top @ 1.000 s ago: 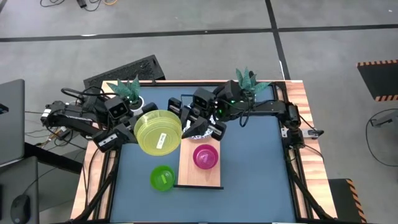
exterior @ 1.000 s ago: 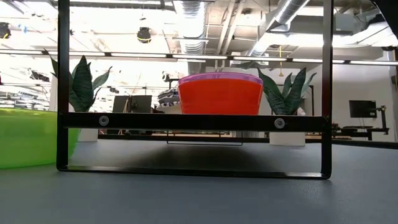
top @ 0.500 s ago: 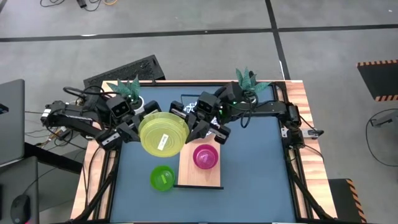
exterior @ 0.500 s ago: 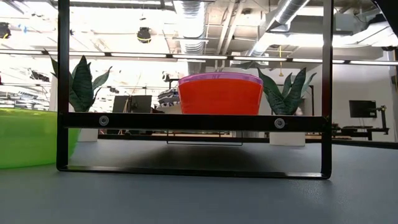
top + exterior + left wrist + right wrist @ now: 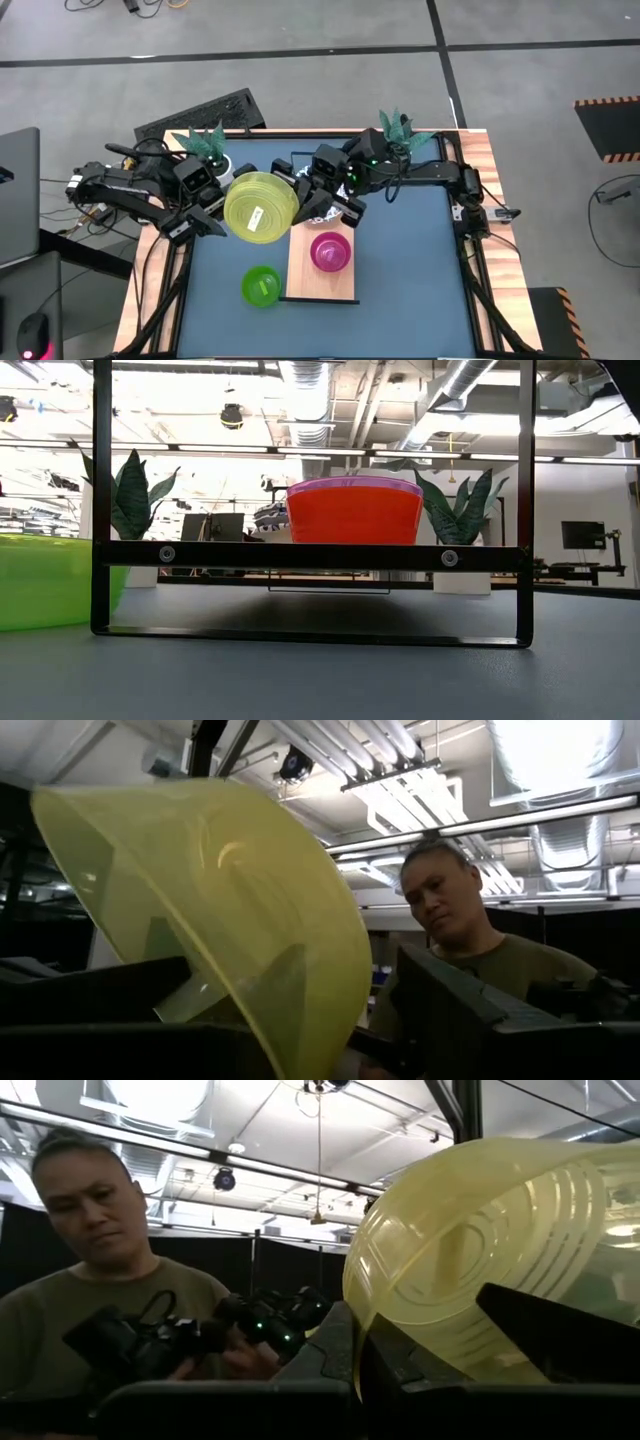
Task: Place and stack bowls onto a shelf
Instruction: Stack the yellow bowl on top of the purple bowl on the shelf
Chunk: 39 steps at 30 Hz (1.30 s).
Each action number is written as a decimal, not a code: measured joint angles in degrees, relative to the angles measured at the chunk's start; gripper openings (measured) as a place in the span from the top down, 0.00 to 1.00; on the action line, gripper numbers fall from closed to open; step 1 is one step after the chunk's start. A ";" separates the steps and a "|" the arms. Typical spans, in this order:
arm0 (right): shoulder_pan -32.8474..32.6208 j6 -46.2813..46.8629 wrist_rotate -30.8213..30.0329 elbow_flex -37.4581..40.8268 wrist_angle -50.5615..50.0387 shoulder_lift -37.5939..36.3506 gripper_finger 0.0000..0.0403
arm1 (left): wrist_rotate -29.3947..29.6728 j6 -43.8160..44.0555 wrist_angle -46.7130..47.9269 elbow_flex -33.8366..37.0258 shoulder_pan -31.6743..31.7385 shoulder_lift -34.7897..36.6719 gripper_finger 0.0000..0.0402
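A translucent yellow bowl [image 5: 258,207] hangs in the air between my two grippers, above the far left part of the table, its base turned up. My right gripper [image 5: 300,205] is shut on it. My left gripper [image 5: 215,208] is open, with its fingers standing on either side of the bowl's opposite rim [image 5: 300,1020]. Whether they touch it I cannot tell. The shelf [image 5: 322,285], a light-wood plank on a black frame [image 5: 310,555], carries a purple bowl [image 5: 330,251] nested in a red one [image 5: 353,515]. A green bowl [image 5: 261,286] rests on the tabletop left of the shelf. My right gripper pinches the yellow bowl's rim [image 5: 352,1330] between its two fingers, one inside the bowl and one outside. The fingers come from the table's right side, slanting upward. The bowl is lifted clear of the table and shelf, tilted, with its base facing up.
Two potted plants [image 5: 210,143] [image 5: 400,128] stand at the table's far corners. A person [image 5: 90,1210] stands at the near side of the table, and a keyboard [image 5: 200,115] lies behind its far edge. Blue tabletop [image 5: 410,270] lies bare to the right of the shelf.
The yellow bowl has tipped and shifted a little between the two grippers, staying in the air. Both arms have kept their places.
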<state>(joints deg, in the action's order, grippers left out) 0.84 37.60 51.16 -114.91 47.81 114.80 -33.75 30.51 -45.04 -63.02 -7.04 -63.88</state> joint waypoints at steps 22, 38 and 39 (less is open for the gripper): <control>2.45 7.49 -0.52 0.00 5.01 0.07 0.94 | -1.44 -4.32 1.59 0.00 4.10 0.26 0.58; 1.86 10.63 1.41 0.02 8.27 0.05 0.94 | -6.24 -3.55 -5.04 -0.04 3.62 -2.63 0.58; 1.74 10.60 1.63 0.02 8.35 0.06 0.94 | -6.50 -3.16 -5.62 -0.04 3.62 -2.80 0.58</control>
<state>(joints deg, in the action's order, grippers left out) 2.58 48.21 52.78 -114.89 56.16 114.86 -40.25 27.34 -50.66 -63.07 -3.42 -66.67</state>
